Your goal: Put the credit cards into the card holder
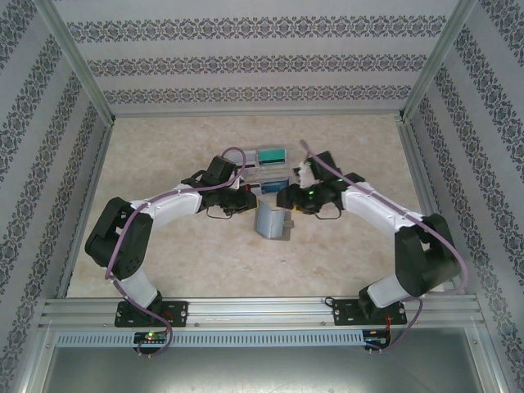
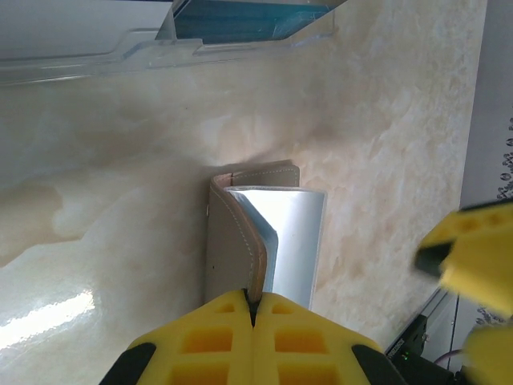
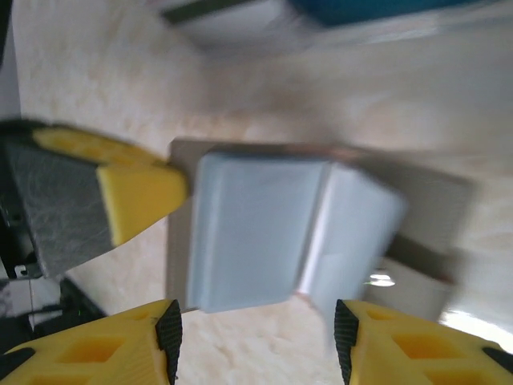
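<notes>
One edge of the card holder [image 2: 232, 249] is pinched by left jaws.

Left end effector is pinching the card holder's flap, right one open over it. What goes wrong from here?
1. The left end effector grips only the thin edge of the card holder cover. A slip would likely let it fold shut.
2. The right end effector hangs open, empty, right beside the left one over the holder. Moving in closer may make them collide.

Card holder [image 1: 273, 223] on table [image 1: 180, 266], between left claw [image 2: 252, 309] and right claw [image 3: 256, 325], rack [image 1: 270, 160] behind
</notes>
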### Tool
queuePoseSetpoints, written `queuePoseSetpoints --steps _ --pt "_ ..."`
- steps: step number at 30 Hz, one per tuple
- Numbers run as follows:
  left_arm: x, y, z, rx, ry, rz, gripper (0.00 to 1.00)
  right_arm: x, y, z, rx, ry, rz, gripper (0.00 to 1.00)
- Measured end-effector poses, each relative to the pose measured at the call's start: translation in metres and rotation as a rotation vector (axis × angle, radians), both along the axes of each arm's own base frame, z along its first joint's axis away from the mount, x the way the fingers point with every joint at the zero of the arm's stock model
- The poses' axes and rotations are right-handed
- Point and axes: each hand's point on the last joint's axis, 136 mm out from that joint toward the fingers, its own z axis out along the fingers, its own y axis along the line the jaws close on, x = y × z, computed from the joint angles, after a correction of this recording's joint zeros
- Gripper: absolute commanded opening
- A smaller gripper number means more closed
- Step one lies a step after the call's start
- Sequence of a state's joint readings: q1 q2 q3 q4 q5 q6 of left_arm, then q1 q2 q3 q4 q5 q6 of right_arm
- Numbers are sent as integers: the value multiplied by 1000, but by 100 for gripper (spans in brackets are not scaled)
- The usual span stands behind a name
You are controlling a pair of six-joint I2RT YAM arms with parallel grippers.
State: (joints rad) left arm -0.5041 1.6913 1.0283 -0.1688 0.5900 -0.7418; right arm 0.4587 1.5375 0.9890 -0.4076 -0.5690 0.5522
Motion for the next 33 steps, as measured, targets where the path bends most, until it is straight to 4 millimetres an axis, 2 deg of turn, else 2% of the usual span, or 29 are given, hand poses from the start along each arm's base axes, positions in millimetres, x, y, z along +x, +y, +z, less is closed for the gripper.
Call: queuePoseSetpoints --steps 3,7,10,19,33 --pt "0 0 0 -1 4 4 0 -9 19 -23 -15 56 36 54" --pt "0 0 -1 -5 12 13 0 -4 26 -52 -29 117 13 55" --pt "-1 2 -4 1 16 23 0 -2 29 -65 -34 145 -3 56" --pt "0 4 -7 11 16 38 0 0 35 -62 -5 145 -9 62" --pt "-2 5 -10 10 26 47 0 -1 41 -56 18 141 -5 62"
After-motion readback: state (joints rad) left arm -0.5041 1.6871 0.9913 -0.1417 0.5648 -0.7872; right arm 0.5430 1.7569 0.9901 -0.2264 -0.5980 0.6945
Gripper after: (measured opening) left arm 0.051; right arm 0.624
